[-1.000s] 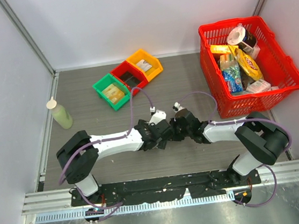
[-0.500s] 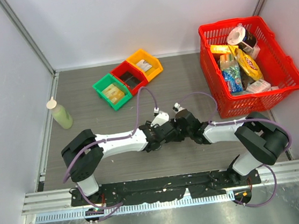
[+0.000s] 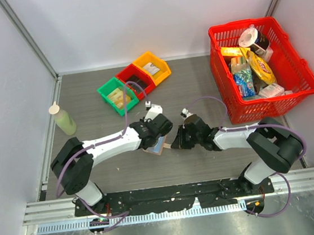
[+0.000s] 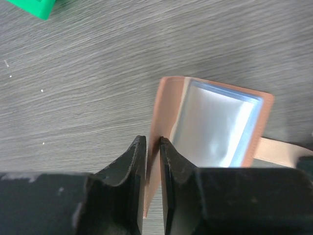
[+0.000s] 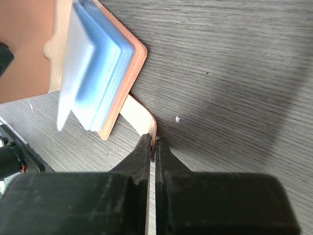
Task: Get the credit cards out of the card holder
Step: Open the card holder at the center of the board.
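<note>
Tan-pink card holder (image 4: pixel 167 110), pale-blue lining (image 4: pixel 215 125)

1. My top camera sits high above and behind the arm bases. It looks down and forward over the whole table (image 3: pixel 88 111), far enough off to hold the red basket (image 3: pixel 258 109) and coloured bins (image 3: pixel 135 81).
2. My left wrist camera looks steeply down past the left gripper (image 4: pixel 151 147), very close to the card holder (image 4: pixel 168 112). A green bin (image 4: pixel 34 6) shows its corner at top left.
3. My right wrist camera peers along the right gripper (image 5: pixel 153 144), equally close, low over the tabletop.
4. All three views share the card holder, which the wrist cameras see from opposite sides.
</note>
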